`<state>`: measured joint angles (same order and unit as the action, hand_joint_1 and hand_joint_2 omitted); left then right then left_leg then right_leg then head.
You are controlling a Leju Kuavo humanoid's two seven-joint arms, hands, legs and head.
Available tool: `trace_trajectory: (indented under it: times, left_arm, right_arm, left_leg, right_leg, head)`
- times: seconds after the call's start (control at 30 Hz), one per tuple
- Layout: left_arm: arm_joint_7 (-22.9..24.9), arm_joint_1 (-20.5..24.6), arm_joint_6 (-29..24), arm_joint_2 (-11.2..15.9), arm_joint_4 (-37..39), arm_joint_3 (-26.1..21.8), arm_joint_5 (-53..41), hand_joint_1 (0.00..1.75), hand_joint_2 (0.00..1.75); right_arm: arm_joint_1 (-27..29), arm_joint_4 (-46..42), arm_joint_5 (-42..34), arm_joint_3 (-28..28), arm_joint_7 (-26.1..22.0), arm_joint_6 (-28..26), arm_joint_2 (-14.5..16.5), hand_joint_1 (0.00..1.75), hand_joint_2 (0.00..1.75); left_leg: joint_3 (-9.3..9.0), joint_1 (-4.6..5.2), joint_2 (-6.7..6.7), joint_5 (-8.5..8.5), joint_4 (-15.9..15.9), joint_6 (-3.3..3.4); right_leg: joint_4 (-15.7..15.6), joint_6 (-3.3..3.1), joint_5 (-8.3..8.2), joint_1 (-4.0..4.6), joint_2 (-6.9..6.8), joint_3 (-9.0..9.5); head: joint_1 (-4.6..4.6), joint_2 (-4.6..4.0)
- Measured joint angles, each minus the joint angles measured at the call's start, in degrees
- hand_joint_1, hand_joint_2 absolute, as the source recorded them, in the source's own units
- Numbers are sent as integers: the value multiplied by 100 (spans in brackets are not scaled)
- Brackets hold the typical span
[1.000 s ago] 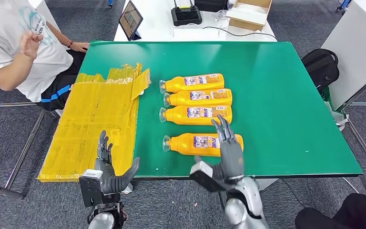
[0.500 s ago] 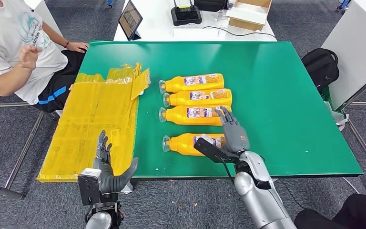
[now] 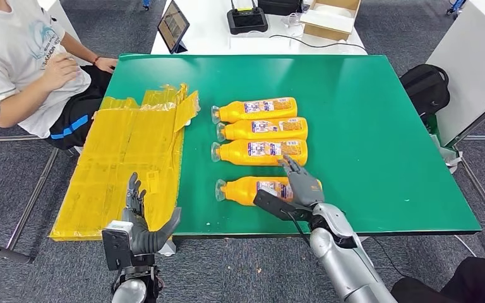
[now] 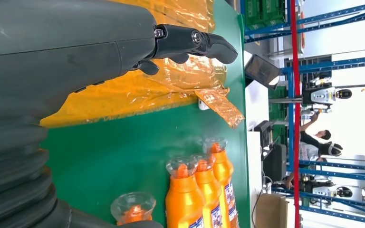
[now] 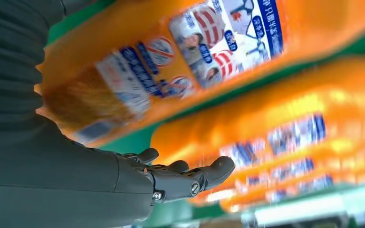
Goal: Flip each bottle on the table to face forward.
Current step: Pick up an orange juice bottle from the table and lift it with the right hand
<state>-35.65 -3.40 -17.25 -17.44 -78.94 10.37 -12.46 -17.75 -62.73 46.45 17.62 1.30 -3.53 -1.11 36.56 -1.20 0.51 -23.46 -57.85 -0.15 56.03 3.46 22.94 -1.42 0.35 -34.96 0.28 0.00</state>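
Four orange plastic bottles with clear caps and printed labels lie on their sides on the smooth green table (image 3: 379, 126). The nearest bottle (image 3: 252, 189) lies under the right hand (image 3: 303, 186), whose fingers are spread, gripping nothing. The left hand (image 3: 140, 224) hovers open beside crinkled yellow plastic sheeting (image 3: 123, 158).

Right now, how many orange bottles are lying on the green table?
4. Three lie side by side mid-table: far bottle, second bottle, third bottle. The nearest bottle lies apart, partly under the right hand. None seems hidden.
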Motion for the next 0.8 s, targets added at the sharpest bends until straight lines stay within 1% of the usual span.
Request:
trace_trajectory:
  times: [0.13,0.27,0.53,0.8]
  left_arm:
    - [17,57,5,0,17,-26,-3,0,175]
    - [41,93,16,0,49,-44,4,0,175]
    - [59,93,36,0,59,-49,16,0,175]
    - [60,94,36,0,59,-51,16,0,175]
  right_arm:
    - [-96,163,-318,154,-124,245,-93,0,175]
    - [-185,269,-488,305,-106,321,-237,0,175]
    - [-233,324,-531,426,41,342,-474,0,175]
    - [-245,347,-531,471,49,345,-541,0,175]
  left_leg:
    - [-2,0,0,1,0,0]
    - [-3,0,0,1,0,0]
    - [-5,0,0,0,-1,1]
    - [-15,0,0,0,-1,1]
  right_leg:
    - [0,0,0,0,0,1]
    - [0,0,0,0,0,1]
    - [-2,0,0,0,0,5]
    - [-2,0,0,0,0,13]
  head:
    - [-1,0]
    - [0,0]
    - [0,0]
    - [0,0]
